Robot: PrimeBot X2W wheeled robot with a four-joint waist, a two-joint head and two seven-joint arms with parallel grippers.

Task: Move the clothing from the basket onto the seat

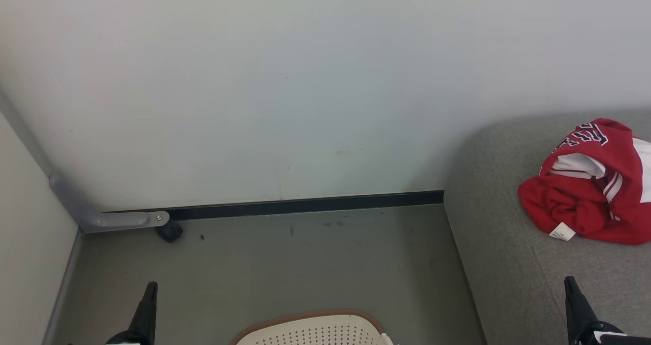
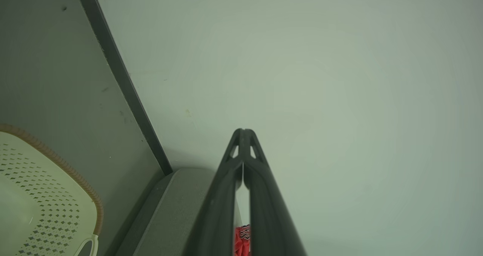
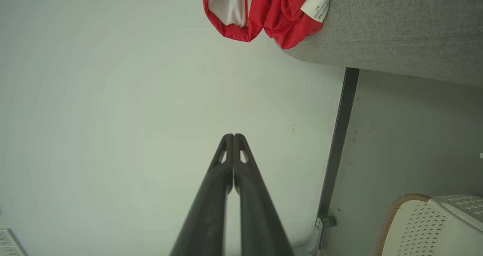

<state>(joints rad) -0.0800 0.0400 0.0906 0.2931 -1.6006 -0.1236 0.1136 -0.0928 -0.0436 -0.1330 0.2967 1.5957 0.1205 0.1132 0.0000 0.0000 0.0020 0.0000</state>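
Clothing (image 1: pixel 585 202): one red heap with white panels and navy lettering, white tag (image 1: pixel 562 231) at its near edge; lies on the seat (image 1: pixel 508 263), at the head view's right. Basket (image 1: pixel 315 331): cream, perforated, brown rim; stands on the grey floor (image 1: pixel 305 263) left of the seat, apart from it. Left gripper (image 1: pixel 151 287): fingers pressed together, holding nothing. Right gripper (image 1: pixel 569 282): fingers pressed together, holding nothing, above the seat's near part. Pale wall (image 1: pixel 254 80) with dark skirting (image 1: pixel 305 205) behind
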